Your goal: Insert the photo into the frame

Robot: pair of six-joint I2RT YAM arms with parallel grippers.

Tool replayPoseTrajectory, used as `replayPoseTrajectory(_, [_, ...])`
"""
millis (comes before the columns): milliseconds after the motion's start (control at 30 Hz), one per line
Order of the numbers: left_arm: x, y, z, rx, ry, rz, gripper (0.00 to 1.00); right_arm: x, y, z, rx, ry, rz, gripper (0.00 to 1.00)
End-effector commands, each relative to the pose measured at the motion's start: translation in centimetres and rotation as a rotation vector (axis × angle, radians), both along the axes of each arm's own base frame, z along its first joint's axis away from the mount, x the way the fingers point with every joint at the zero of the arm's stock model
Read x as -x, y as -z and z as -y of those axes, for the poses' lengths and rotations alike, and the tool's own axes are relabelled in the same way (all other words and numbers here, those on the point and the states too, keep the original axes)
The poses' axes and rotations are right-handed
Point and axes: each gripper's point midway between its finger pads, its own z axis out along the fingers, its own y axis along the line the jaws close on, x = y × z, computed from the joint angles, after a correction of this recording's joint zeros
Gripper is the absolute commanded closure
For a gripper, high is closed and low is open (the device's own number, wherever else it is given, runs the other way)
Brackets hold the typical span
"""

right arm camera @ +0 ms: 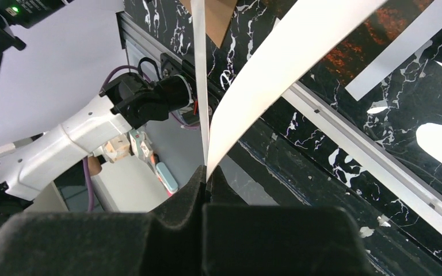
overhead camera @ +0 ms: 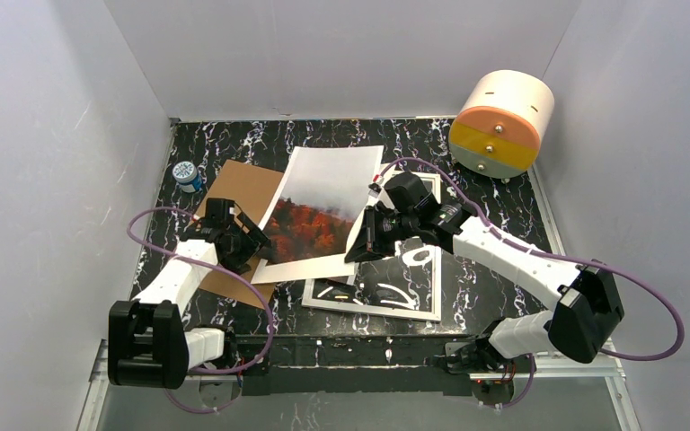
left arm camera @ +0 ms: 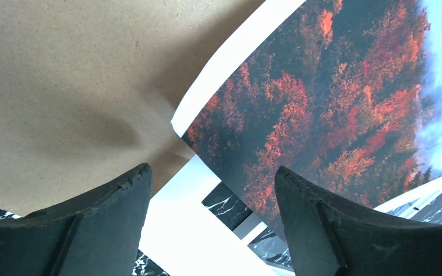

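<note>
Right gripper (right arm camera: pixel 207 181) pinches the photo (overhead camera: pixel 323 202), which hides part of the frame (overhead camera: pixel 386 287)

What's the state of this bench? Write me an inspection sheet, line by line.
Surface: black marbled table, partly covered.
Job's things: photo bowed, over the brown board and the left side of the frame, not yet in it.
Clutter: small jar far left; white-and-orange drum far right.
Grippers: left gripper open at the photo's near left corner; right gripper shut on the photo's right edge.
Cables: purple cable loops off each arm.
Surroundings: white walls on three sides.
</note>
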Motion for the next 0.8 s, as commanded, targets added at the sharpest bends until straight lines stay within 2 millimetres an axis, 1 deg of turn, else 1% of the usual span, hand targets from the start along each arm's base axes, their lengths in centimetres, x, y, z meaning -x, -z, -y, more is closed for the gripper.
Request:
replayPoseTrajectory(0, [-1.2, -0.5, 0.3, 0.043, -0.052, 0.095, 0.28, -0.3, -1.4, -0.1, -0.044, 0.025, 0.017, 0.99])
replayPoseTrajectory(67, [-1.8, -0.6, 0.1, 0.025, -0.038, 0.130, 0.32, -0.2, -1.3, 0.1, -0.040, 0.028, 0.013, 0.99])
replayPoseTrajectory(233, [-2.4, -0.2, -0.2, 0.002, -0.026, 0.155, 0.35, -0.1, -1.3, 0.2, -0.043, 0.035, 0.006, 0.99])
replayPoseTrajectory(333, [-2.6, 0.1, -0.4, -0.009, -0.023, 0.171, 0.40, 0.0, -1.3, 0.3, -0.042, 0.040, 0.002, 0.99])
replayPoseTrajectory(500, [-2.8, 1.2, -0.6, -0.029, -0.014, 0.153, 0.50, 0.1, -1.0, 0.4, -0.039, 0.051, -0.011, 0.99])
replayPoseTrajectory(667, [-2.9, 1.9, -0.8, -0.041, -0.009, 0.143, 0.53, 0.2, -0.8, 0.5, -0.041, 0.058, -0.019, 0.99])
replayPoseTrajectory(767, [-3.3, 1.6, -0.9, -0.049, -0.011, 0.154, 0.61, 0.2, -0.8, 0.5, -0.040, 0.061, -0.019, 0.99])
